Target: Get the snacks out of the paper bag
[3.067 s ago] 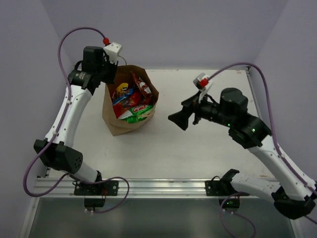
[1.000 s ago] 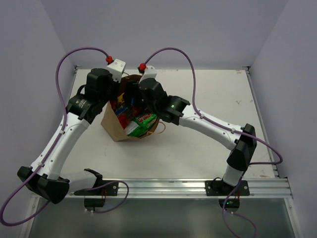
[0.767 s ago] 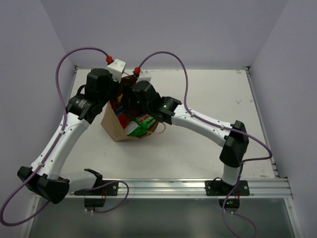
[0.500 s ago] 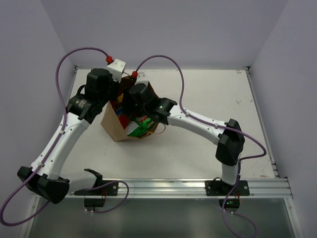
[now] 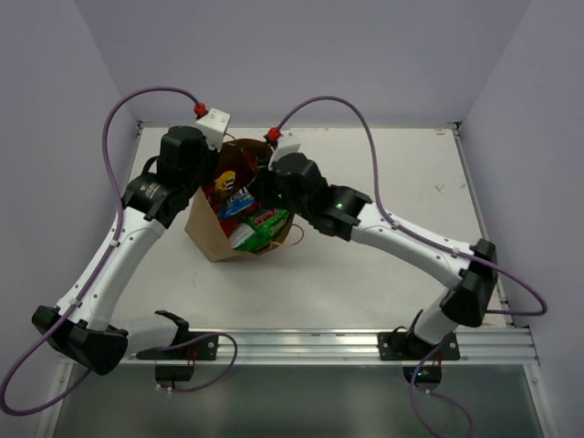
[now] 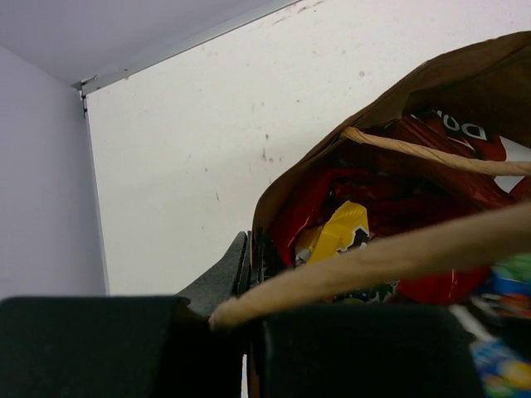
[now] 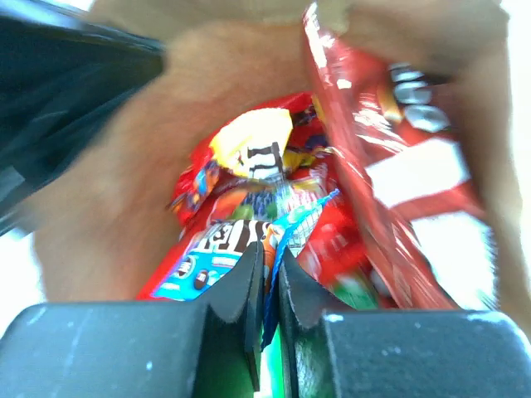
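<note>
The brown paper bag point(image 5: 208, 233) stands at the table's back left, its mouth full of snacks. My left gripper point(image 5: 208, 181) is shut on the bag's left rim point(image 6: 286, 178), and a twisted handle point(image 6: 390, 253) crosses in front of its fingers point(image 6: 236, 265). My right gripper point(image 5: 257, 189) reaches into the mouth from the right and is shut on the edge of a blue candy packet point(image 7: 203, 265) point(image 5: 239, 203). Deeper in the bag lie a yellow packet point(image 7: 253, 141) and a red Doritos bag point(image 7: 398, 149) point(image 6: 448, 133). A green-white chip bag point(image 5: 262, 228) pokes out at the front.
The white table point(image 5: 383, 164) stretches right of the bag to a metal edge rail point(image 5: 479, 219). Purple walls close in at the back and on both sides. A loose bag handle point(image 5: 297, 234) hangs at the bag's right side. The right arm point(image 5: 411, 242) spans the table's middle.
My right gripper has shut on the blue candy packet inside the bag, and its arm has drawn back a little to the right. The left gripper still holds the rim.
</note>
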